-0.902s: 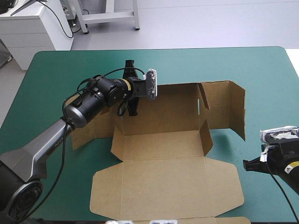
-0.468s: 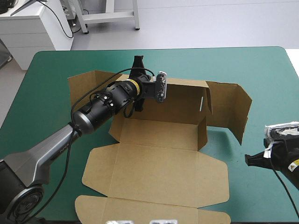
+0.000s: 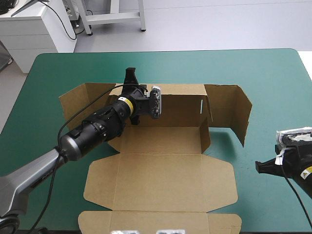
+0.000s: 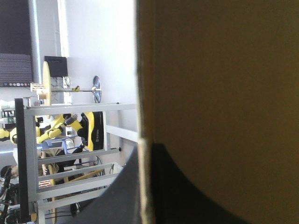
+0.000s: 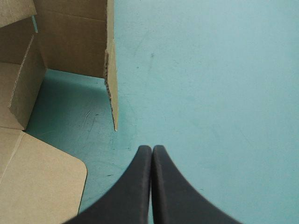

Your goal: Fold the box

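The box (image 3: 161, 180) is matte, creased brown board, its lid flat toward the robot and its long back wall upright across the table (image 3: 273, 68). The left gripper (image 4: 142, 154) pinches that wall. The right gripper (image 5: 152, 149) is closed and empty.

My box (image 3: 161, 180) is plain brown all over, a bit darker on the standing walls where the shade falls. The desk (image 3: 273, 73) under it is teal-green with no pattern. My left fingers (image 4: 182, 196) are black. My left arm (image 3: 97, 129) is black with one yellow ring (image 3: 123, 101), then grey lower down. My right fingers (image 5: 140, 186) are black too.
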